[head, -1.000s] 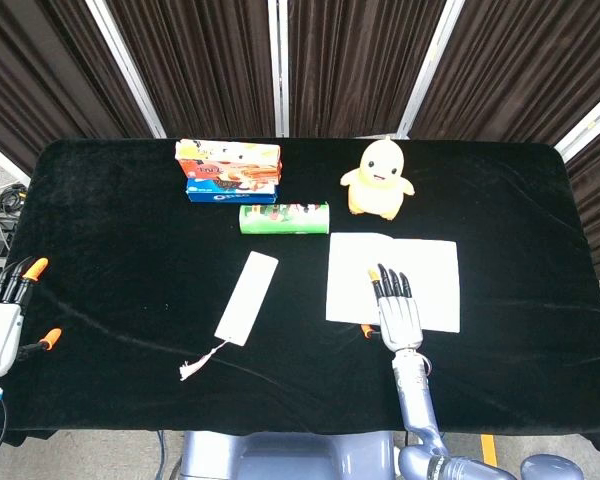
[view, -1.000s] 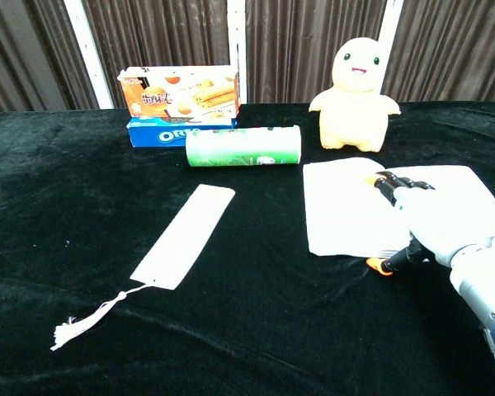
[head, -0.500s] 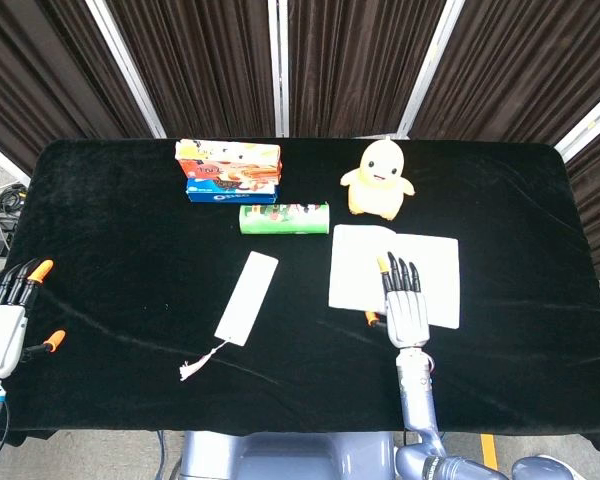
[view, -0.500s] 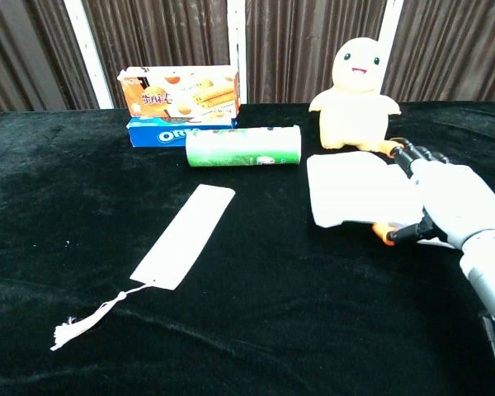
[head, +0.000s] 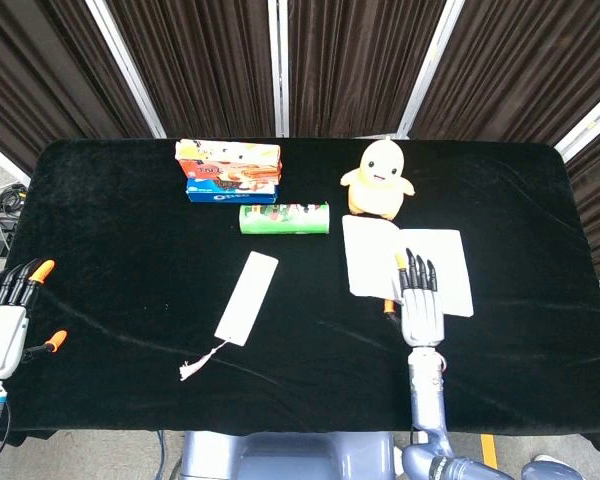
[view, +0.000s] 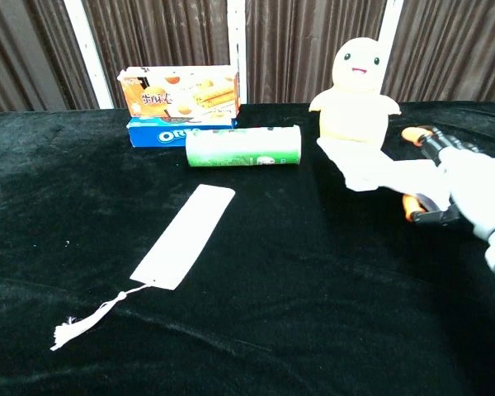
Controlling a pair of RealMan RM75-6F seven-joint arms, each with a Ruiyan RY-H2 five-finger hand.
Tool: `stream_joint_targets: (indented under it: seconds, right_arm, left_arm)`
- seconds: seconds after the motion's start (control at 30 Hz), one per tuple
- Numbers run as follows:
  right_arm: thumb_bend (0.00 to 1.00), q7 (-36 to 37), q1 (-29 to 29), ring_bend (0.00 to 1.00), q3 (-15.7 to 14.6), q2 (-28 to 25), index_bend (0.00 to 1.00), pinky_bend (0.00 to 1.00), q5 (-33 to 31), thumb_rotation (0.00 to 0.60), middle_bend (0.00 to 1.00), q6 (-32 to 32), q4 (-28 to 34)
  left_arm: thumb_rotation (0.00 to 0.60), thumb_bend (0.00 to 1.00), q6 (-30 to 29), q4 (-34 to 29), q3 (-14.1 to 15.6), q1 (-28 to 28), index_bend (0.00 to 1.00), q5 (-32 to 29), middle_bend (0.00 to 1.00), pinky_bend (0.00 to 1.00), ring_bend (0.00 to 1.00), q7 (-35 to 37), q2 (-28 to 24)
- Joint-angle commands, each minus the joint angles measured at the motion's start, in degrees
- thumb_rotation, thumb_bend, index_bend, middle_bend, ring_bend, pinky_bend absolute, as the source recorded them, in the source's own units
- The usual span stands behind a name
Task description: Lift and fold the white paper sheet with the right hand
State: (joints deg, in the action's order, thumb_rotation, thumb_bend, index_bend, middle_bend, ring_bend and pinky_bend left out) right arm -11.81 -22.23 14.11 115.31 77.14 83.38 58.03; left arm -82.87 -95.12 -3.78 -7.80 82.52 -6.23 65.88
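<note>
Head and chest views of my rig at a black-draped table (head: pixel 130 250). My right hand (head: pixel 419 300) lies palm down over the near middle of the white paper sheet (head: pixel 370 260), fingers extended and pointing toward the far edge. In the chest view the same hand (view: pixel 470 190) sits above the cloth with its orange-tipped thumb under the sheet's near edge (view: pixel 371 169), so the paper is pinched between thumb and fingers and lifted off the table. The sheet's left portion hangs free, its far corner reaching just in front of the yellow plush duck (head: pixel 378 178), which stands at the far right of centre.

My left hand (head: pixel 5 320) hovers off the table's near left corner, fingers apart, holding nothing.

Left of the sheet and well apart from it, a long white bookmark (head: pixel 247 297) lies diagonally, its tassel (head: pixel 193 368) trailing toward the near edge. Farther back, a green cylindrical can (head: pixel 284 217) lies on its side. Beyond it, an orange biscuit box (head: pixel 228 158) is stacked on a blue Oreo box (head: pixel 230 193).
</note>
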Motion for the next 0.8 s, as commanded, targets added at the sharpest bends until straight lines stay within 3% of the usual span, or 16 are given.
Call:
stream_joint_targets:
  seconds: [0.03,0.2,0.5,0.8]
  right_arm:
    - [0.43,0.65,1.03,0.0,0.5,-1.9,0.0,0.0,-0.12,0.6,0.0,1.08,2.1]
    - [0.39,3.07,3.03,0.0,0.75,-6.77,0.0,0.0,-2.12,0.6,0.0,-0.96,6.2]
    - [0.4,3.96,4.16,0.0,5.1,-9.16,0.0,0.0,-6.74,0.6,0.0,-0.56,9.49]
    - [0.4,3.99,5.58,0.0,6.36,-11.65,0.0,0.0,-8.64,0.6,0.0,0.35,10.59]
  left_arm:
    - [0.6,0.22,-0.05,-0.07,0.04,0.01,0.0,0.12,0.0,0.0,0.0,-0.02,0.01]
    - [0.6,0.22,-0.31,-0.56,0.53,0.06,0.0,1.09,0.0,0.0,0.0,-0.92,0.29]
    - [0.6,0.22,-0.04,-0.51,0.68,-0.17,0.0,1.45,0.0,0.0,0.0,-1.38,0.61]
    - [0.6,0.22,0.36,-0.66,0.63,-0.74,0.0,2.1,0.0,0.0,0.0,-1.42,0.86]
